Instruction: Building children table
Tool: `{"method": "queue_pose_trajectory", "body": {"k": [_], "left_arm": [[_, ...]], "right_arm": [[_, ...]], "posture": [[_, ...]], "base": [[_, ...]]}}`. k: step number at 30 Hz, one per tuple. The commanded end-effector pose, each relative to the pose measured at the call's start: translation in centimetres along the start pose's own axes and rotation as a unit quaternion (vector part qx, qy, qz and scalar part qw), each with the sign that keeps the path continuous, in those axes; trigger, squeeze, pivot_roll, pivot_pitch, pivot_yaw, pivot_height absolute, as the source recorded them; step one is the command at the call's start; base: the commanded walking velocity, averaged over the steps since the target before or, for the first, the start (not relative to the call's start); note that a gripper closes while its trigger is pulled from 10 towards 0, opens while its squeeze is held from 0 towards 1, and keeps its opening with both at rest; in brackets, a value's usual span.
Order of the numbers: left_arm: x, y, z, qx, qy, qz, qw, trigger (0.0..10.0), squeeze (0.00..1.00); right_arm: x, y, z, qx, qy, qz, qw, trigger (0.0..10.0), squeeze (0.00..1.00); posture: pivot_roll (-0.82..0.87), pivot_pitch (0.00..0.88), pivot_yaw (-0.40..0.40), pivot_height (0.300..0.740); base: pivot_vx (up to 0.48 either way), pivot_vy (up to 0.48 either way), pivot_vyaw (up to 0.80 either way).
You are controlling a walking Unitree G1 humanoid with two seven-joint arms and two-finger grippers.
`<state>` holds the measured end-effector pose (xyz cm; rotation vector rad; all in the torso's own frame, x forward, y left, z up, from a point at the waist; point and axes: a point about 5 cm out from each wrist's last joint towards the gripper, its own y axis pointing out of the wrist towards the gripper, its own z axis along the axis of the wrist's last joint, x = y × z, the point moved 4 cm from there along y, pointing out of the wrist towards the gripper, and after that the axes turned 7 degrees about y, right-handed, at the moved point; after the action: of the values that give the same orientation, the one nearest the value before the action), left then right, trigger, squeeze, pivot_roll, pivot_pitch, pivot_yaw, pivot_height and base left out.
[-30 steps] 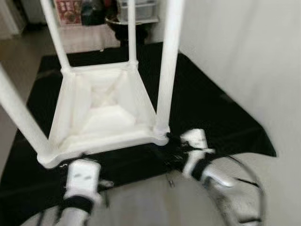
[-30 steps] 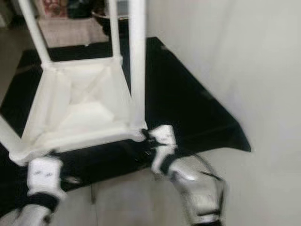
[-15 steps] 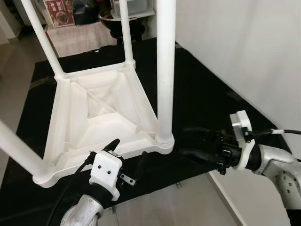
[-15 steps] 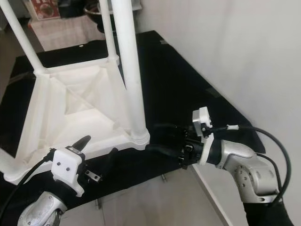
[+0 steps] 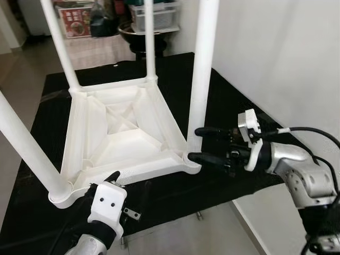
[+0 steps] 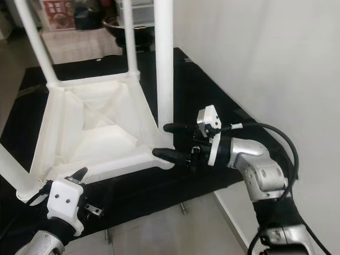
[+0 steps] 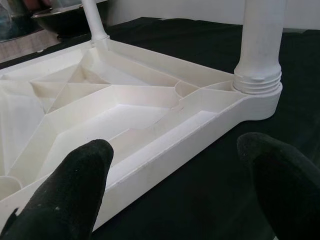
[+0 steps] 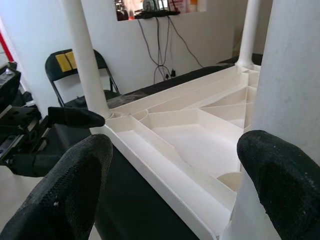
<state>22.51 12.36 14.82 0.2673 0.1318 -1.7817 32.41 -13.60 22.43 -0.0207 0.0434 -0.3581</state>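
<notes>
Jaws, right: the right gripper (image 5: 199, 144) is reaching in from the robot's right with its two black fingers spread apart, one beside the lower part of the near right leg (image 5: 202, 79) and the other just at the corner socket; they are gripping nothing.
Jaws, left: the left gripper (image 5: 129, 183) is hovering low at the near edge of the tabletop, fingers parted and empty.
Children table: the children table (image 5: 119, 133) is lying upside down on a black mat (image 5: 234, 114), ribbed underside facing up, with four white legs standing upward from its corners.
Leg seating: in the left wrist view the threaded collar (image 7: 255, 80) of the near right leg is showing above its socket, so that leg is probably not screwed fully home.
Surroundings: a white wall (image 5: 281, 58) is standing close on the robot's right.
Risk, push: if the right fingers are pressing sideways on the leg before closing, the light plastic table is likely sliding across the mat.
Risk, thread: twisting a tilted leg could cross the thread and jam it.
Risk, left side: with the left gripper not bracing the edge, the whole table may be turning with the leg.
</notes>
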Motion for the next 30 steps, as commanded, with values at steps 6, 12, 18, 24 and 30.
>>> {"method": "queue_pose_trajectory", "body": {"k": [6,12,18,24,30], "left_arm": [[0.2,-0.7,-0.2,-0.013,0.006,0.001,1.000,10.0,0.00],[0.7,-0.8,0.2,-0.003,0.004,-0.023,1.000,10.0,0.00],[1.9,-1.1,0.9,0.014,-0.009,-0.066,0.998,10.0,0.00],[2.2,-1.1,0.9,0.016,-0.016,-0.076,0.997,10.0,0.00],[2.4,-1.2,1.0,0.017,-0.022,-0.080,0.996,10.0,0.00]], "right_arm": [[-0.3,-1.0,-0.2,-0.040,-0.009,0.056,0.998,10.0,0.00],[0.8,-2.6,-1.0,-0.082,-0.005,0.047,0.995,10.0,0.00],[3.4,-2.9,0.3,-0.081,-0.048,-0.005,0.996,10.0,0.00],[3.7,-1.2,1.2,-0.048,-0.062,-0.001,0.997,10.0,0.00],[1.6,2.5,1.7,-0.021,-0.063,0.094,0.993,10.0,0.00]], "posture": [[0.05,0.149,-0.008,0.740],[0.05,0.147,-0.006,0.740],[0.06,0.143,-0.003,0.740],[0.06,0.143,-0.001,0.740],[0.06,0.161,-0.004,0.740]], "base": [[0.000,0.000,0.00],[0.000,0.000,0.00],[0.000,0.000,0.00],[0.000,0.000,0.00],[0.000,0.000,0.00]]}}
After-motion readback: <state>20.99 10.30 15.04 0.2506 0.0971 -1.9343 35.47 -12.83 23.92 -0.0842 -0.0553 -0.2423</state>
